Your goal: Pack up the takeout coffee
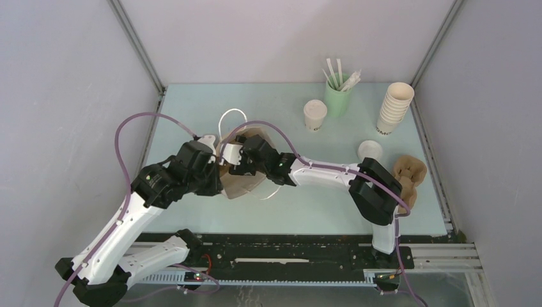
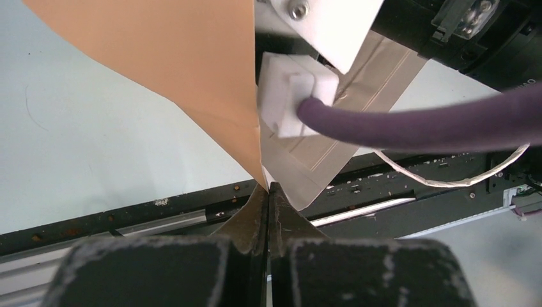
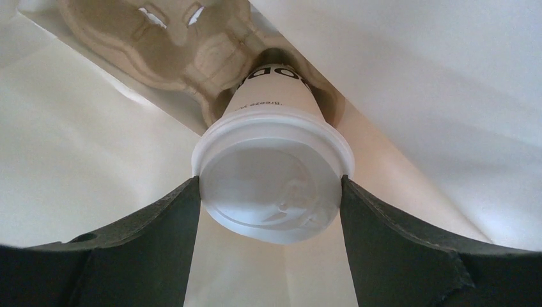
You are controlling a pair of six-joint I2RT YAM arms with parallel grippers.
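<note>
Inside the brown paper bag (image 1: 241,183), the right gripper (image 3: 270,192) presses both dark fingers against the smooth plastic lid of one lidded cup (image 3: 273,105), whose long axis points away at 12 o'clock, its tapered paper base seated in the moulded pulp carrier (image 3: 160,32). The left gripper (image 2: 268,192) is closed flat on the bag's thin edge. The second lidded cup (image 1: 314,115) stands upright on the surface (image 1: 307,208) at 2 o'clock from the bag, nearer the right arm.

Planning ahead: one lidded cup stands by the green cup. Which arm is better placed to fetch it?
Right, probably. The left gripper pinches the brown paper bag, while that lidded cup stands on the right arm's side. The right gripper must first release its own cup inside the bag.
</note>
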